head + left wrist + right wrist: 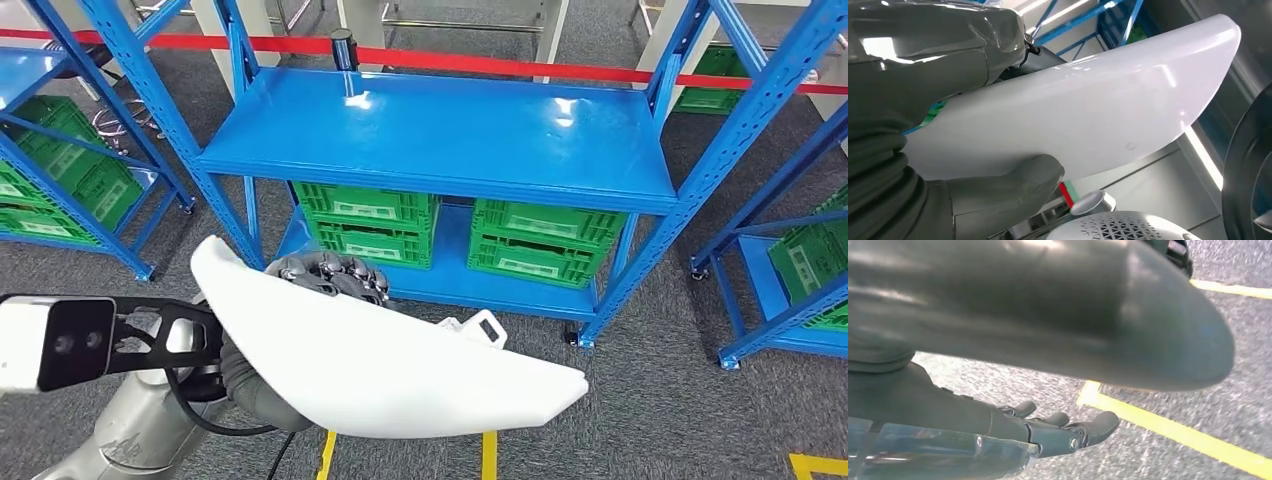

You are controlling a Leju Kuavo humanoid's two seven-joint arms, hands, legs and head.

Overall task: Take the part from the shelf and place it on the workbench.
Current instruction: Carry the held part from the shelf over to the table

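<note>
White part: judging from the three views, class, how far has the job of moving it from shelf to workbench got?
Done: the white part is off the blue shelf. In hand: the left hand grips it in front of the shelf; the right hand hangs over the floor, holding nothing. Left: setting it on the workbench.

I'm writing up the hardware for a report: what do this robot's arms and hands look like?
The left arm is silver metal with a black cable looping beside it and a white camera box on a black bracket. The left hand has dark fingers and a grey ribbed cover. The right hand has a thick grey thumb and dark fingers.
</note>
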